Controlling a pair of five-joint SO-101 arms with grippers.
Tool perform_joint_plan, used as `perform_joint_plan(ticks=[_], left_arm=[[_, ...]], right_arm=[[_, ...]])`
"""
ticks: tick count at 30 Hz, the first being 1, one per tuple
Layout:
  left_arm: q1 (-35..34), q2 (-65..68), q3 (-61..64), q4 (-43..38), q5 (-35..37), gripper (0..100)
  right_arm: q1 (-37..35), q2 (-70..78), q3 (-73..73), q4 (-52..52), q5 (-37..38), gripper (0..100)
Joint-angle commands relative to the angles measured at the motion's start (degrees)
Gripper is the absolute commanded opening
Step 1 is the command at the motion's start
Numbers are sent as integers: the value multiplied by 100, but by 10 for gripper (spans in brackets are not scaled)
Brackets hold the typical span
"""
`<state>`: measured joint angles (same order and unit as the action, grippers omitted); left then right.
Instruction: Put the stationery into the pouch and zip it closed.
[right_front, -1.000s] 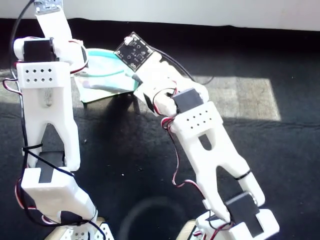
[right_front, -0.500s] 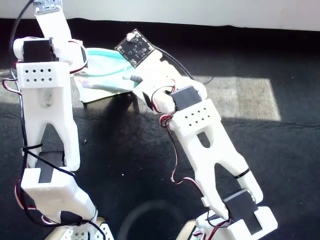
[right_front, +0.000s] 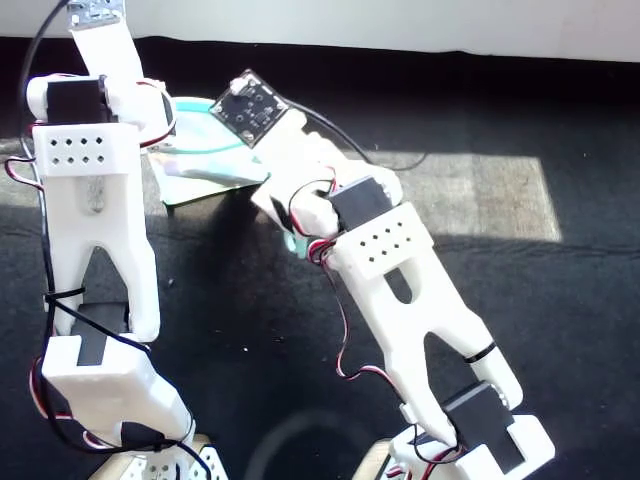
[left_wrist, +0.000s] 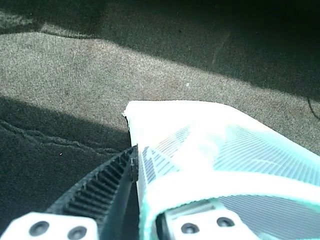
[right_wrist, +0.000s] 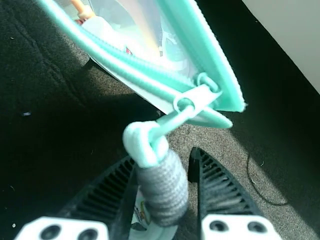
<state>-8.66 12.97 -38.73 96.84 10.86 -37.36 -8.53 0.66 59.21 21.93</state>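
The mint mesh pouch (right_front: 205, 165) is at the far side of the dark table (right_front: 500, 300), between 2 arms. The left gripper (left_wrist: 134, 167) is clamped on its edge. The right gripper (right_wrist: 164, 159) pinches the grey pull (right_wrist: 161, 187); the zip (right_wrist: 120, 67) gapes open.

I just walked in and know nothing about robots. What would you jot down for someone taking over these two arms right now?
Left tool: shut on one edge of the pouch, holding it.
Right tool: shut on the zip pull; the slider sits at the pouch's end corner.
Done: stationery shows inside the pouch.
Left to do: the zip gapes open, so the slider probably needs drawing along it.
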Motion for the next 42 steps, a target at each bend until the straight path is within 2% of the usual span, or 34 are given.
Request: perform_joint_plan(ticks=[1, 14, 21, 23, 27, 29, 38, 42], left_arm=[[-40, -13, -75, -9, 26, 31], [-40, -22, 277, -53, 18, 31], [-40, -22, 277, -53, 18, 31], [-40, -22, 277, -53, 18, 31], [-40, -22, 277, -53, 18, 31], [-40, -22, 277, -53, 18, 31], [-40, -22, 277, -53, 18, 31], [-40, -22, 277, -53, 18, 31]], right_arm=[[-92, -303, -277, -13, -53, 142], [-57, -497, -453, 145, -53, 142], [-57, -110, -435, 110, -88, 141], [-57, 40, -470, 48, -589, 141], [13, 259, -426, -409, -2629, 141], [66, 321, -444, -549, -3086, 142], [66, 338, -418, -673, -2673, 132], [66, 347, -418, -690, -2356, 32]])
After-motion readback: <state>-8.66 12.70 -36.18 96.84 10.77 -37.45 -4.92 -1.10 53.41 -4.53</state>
